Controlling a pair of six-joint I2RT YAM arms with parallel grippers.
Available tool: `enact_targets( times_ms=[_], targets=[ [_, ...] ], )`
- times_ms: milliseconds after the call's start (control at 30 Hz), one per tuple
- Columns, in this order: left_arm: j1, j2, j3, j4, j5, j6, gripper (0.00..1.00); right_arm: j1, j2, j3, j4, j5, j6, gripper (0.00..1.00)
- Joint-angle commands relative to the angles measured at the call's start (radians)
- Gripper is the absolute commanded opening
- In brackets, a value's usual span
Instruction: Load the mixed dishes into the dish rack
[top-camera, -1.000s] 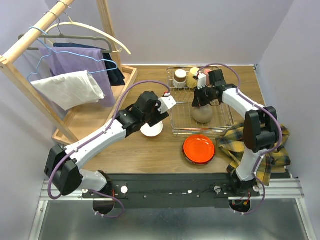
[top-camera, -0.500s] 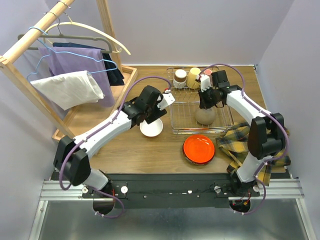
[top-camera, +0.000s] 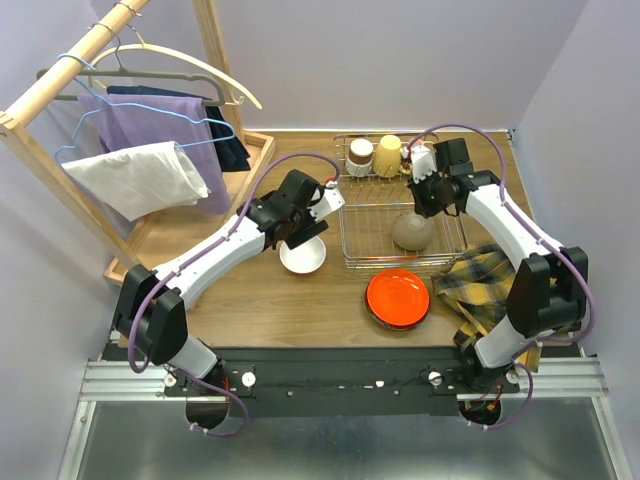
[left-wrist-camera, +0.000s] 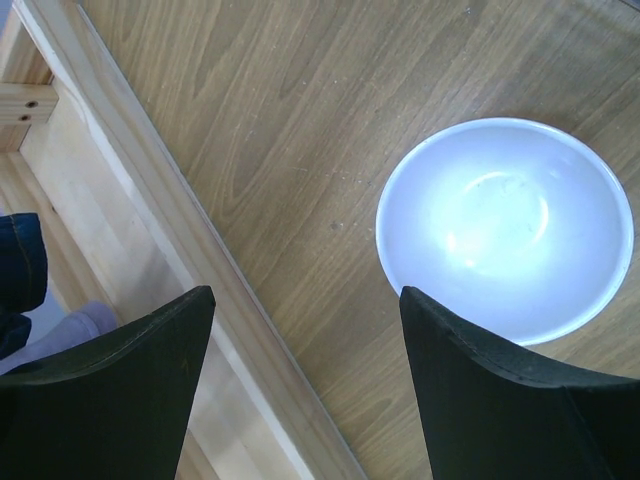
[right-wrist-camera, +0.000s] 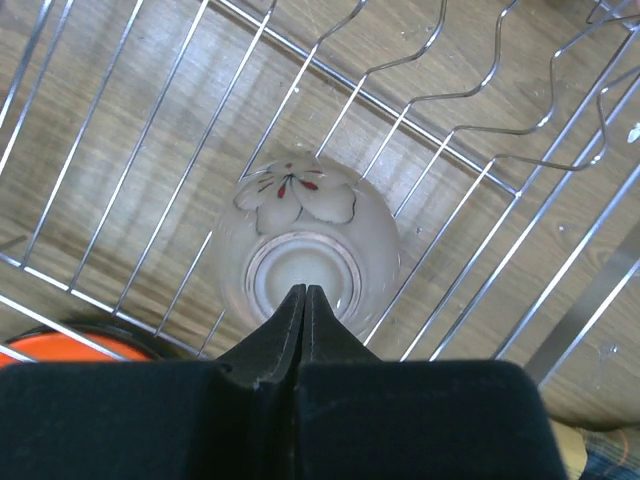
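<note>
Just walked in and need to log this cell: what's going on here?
Dishes are being loaded into a wire dish rack. The right gripper, shut and empty, hangs over an upturned beige flowered bowl in the rack. The left gripper hovers open by a white bowl on the table beside the rack. An orange-red bowl waits in front.

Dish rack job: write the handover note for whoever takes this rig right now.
Left gripper: open, empty, beside the white bowl on the table, left of the dish rack.
Right gripper: shut, empty, above the upturned beige bowl in the rack.
Done: beige bowl, cream mug and yellow mug racked.
Left: white bowl, and the orange-red bowl in front of the rack.
</note>
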Motion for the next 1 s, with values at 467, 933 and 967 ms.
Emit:
enact_targets(
  times_ms=[467, 933, 967],
  targets=[
    [-0.034, -0.415, 0.292, -0.161, 0.226, -0.011, 0.84, 0.263, -0.153, 0.1, -0.11, -0.386, -0.272, 0.56],
    [0.083, -0.656, 0.306, -0.077, 0.013, 0.002, 0.86, 0.648, 0.012, 0.043, 0.097, -0.27, -0.434, 0.57],
    [0.092, -0.665, 0.3, -0.081, 0.039, -0.002, 0.86, 0.662, 0.048, 0.046, 0.096, -0.264, -0.448, 0.56]
  ],
)
